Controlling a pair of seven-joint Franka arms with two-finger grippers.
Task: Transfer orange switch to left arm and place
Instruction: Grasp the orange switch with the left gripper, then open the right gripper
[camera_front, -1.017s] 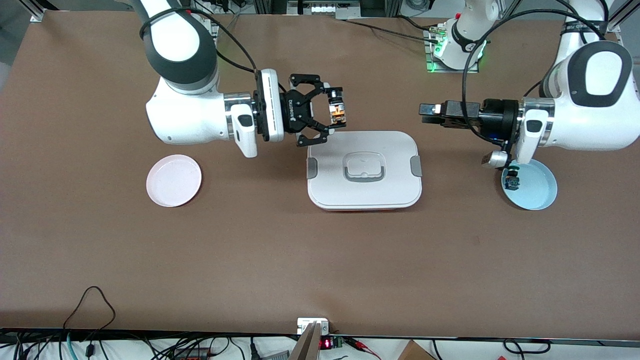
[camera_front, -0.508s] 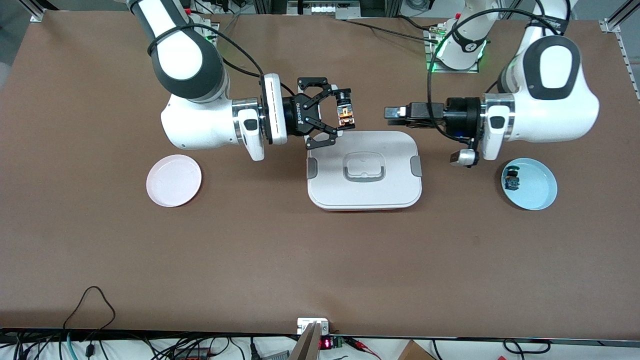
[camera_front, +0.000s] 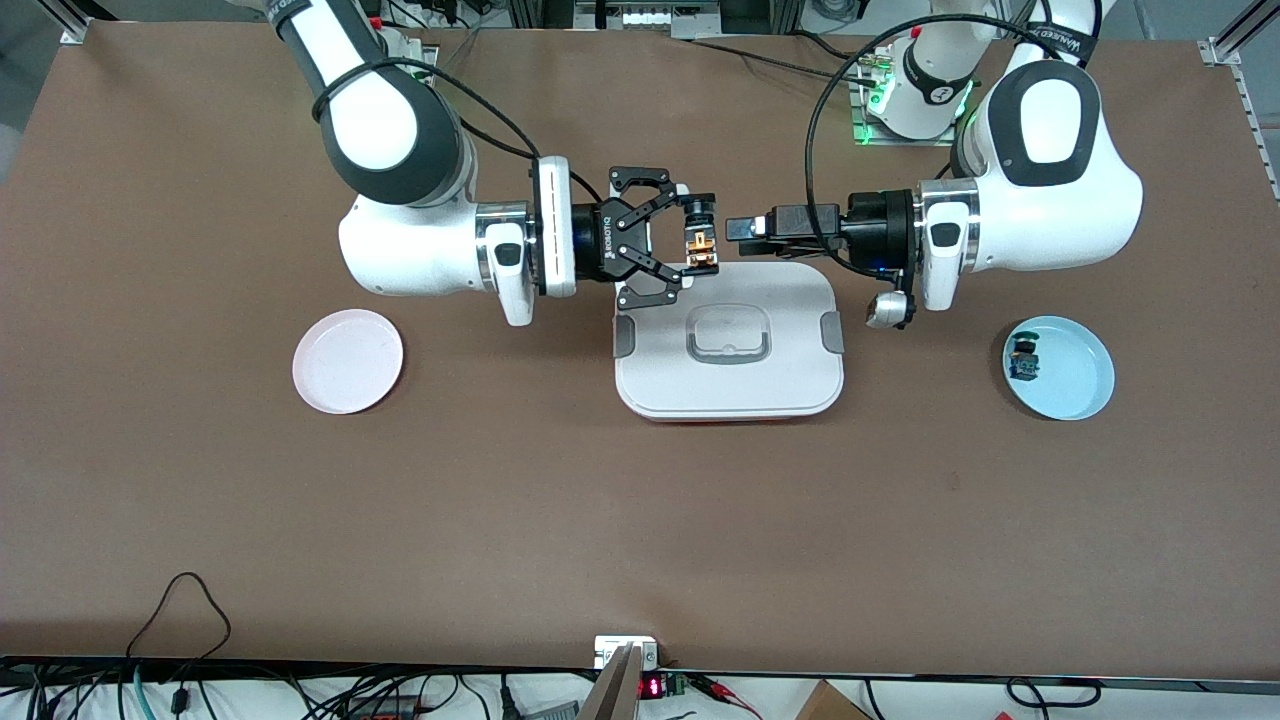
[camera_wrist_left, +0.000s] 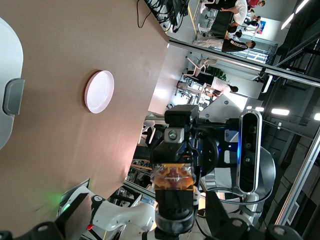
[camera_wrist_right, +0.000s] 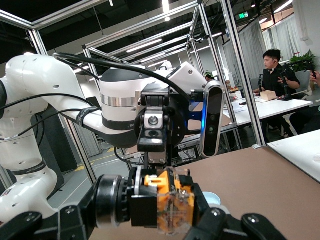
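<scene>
My right gripper (camera_front: 697, 242) is shut on the orange switch (camera_front: 697, 240) and holds it in the air over the box's edge nearest the robots' bases. The right wrist view shows the switch (camera_wrist_right: 172, 202) crosswise between the pads, black cap end to one side. My left gripper (camera_front: 738, 229) is open, level with the switch and just short of it. In the left wrist view the switch (camera_wrist_left: 172, 187) shows straight ahead, with the left gripper's (camera_wrist_left: 148, 217) fingers spread to either side. The white box (camera_front: 660, 372) lies on the table below both grippers.
A pink plate (camera_front: 348, 360) lies toward the right arm's end of the table. A blue plate (camera_front: 1085, 378) toward the left arm's end holds a green-capped switch (camera_front: 1023, 358). The box's corner (camera_wrist_left: 7, 90) and the pink plate (camera_wrist_left: 99, 91) also show in the left wrist view.
Both arms have moved toward each other over the box. The gap between the left gripper and the held switch has shrunk to almost nothing.
</scene>
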